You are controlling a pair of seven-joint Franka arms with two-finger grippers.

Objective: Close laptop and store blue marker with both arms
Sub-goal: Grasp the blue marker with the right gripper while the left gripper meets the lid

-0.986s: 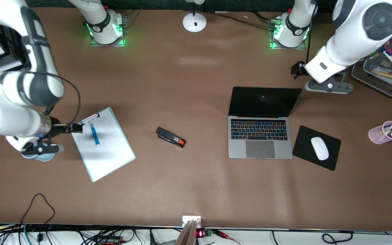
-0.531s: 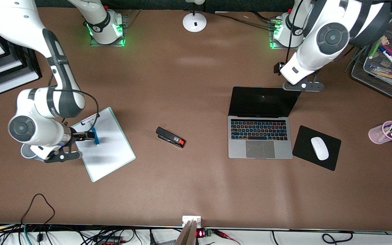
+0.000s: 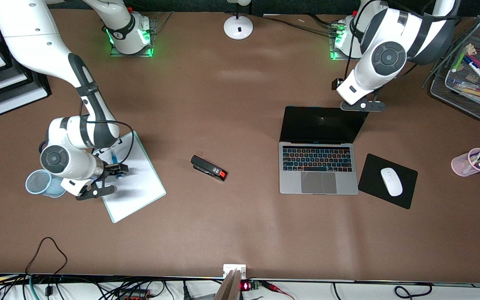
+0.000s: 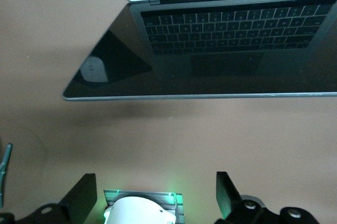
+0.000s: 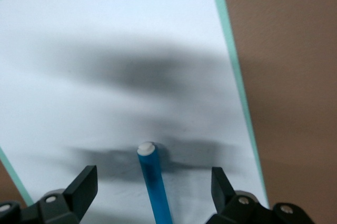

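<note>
On the brown table [image 3: 240, 125] nothing is done yet: the laptop [image 3: 318, 166] is open, the blue marker [image 5: 154, 182] lies on the clipboard [image 3: 140, 183], and the left gripper [image 4: 156, 197] and right gripper [image 5: 154, 190] are both spread apart and hold nothing.

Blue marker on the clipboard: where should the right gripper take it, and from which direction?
Grip the blue marker mid-barrel, coming straight down from above. It lies flat on the clipboard, a slim round stick with free paper along both long sides, so one finger can land on each side. The right gripper is open and straddles the barrel near its whitish end. A grip nearer the middle would probably tip less.
</note>
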